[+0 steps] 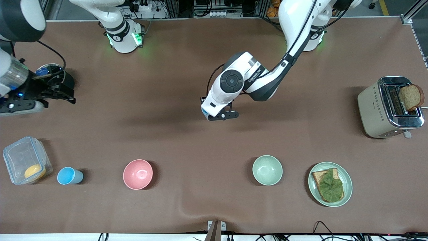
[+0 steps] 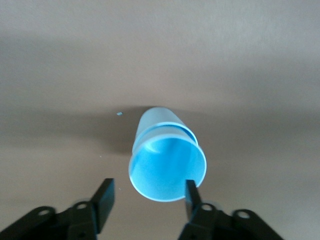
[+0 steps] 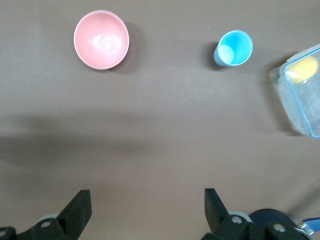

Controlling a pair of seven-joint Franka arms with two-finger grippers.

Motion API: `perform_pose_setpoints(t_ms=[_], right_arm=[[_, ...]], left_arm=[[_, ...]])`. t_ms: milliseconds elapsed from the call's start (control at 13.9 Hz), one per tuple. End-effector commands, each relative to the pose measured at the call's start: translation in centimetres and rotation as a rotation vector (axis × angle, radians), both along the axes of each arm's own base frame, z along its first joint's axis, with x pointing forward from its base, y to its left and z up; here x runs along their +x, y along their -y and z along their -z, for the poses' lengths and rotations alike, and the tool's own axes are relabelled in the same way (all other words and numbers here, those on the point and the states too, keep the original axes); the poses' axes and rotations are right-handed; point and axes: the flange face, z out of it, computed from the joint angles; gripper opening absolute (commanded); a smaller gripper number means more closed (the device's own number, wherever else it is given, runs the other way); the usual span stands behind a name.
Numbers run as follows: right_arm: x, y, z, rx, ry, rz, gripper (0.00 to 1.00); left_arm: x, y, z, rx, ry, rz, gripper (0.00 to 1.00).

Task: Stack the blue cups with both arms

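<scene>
While the left gripper [image 1: 223,115] hung over the middle of the table [image 1: 187,83] in the front view, a blue cup [image 1: 70,175] stood between the clear container [image 1: 26,160] and the pink bowl [image 1: 137,174], with the green bowl [image 1: 267,170] and the plate [image 1: 347,182] toward the left arm's end; the right gripper [image 1: 62,92] was over the right arm's end. Through the left wrist view, the left gripper [image 2: 148,197] was spread above two nested blue cups, clear of them. From the right wrist view, the right gripper [image 3: 147,210] was spread wide and empty above the brown table [image 3: 160,125], the upright blue cup [image 3: 233,48] well apart.
</scene>
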Motion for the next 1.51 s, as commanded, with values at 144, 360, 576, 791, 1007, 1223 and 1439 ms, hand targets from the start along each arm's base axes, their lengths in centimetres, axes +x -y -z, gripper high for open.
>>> perform_pose_setpoints(t_ms=[144, 360, 576, 791, 1007, 1223, 1439], right_arm=[[-0.9, 0.0, -0.8, -0.002, -0.048, 0.016, 1.0], [-1.0, -1.0, -0.8, -0.008, -0.052, 0.1, 1.0], [-0.8, -1.0, -0.6, -0.004, -0.055, 0.1, 1.0], [-0.8, -0.9, -0.6, -0.004, -0.055, 0.102, 1.0], [-0.8, -0.8, -0.5, -0.004, -0.057, 0.1, 1.0], [-0.8, -0.8, -0.5, -0.006, -0.055, 0.099, 1.0], [-0.7, -1.0, -0.7, -0.005, -0.051, 0.094, 1.0]], left_arm=[[7.8, -12.4, -9.9, 0.051, 0.126, -0.169, 1.0], [10.3, -20.7, -14.4, 0.159, 0.19, -0.183, 1.0], [11.3, -27.2, -17.1, 0.174, 0.188, -0.085, 1.0], [10.5, -34.1, -21.0, 0.2, 0.17, -0.002, 1.0], [8.4, -37.3, -23.8, 0.215, 0.153, 0.081, 1.0], [4.5, -39.9, -27.0, 0.221, 0.181, 0.117, 1.0], [3.8, -42.3, -28.6, 0.222, 0.182, 0.19, 1.0]])
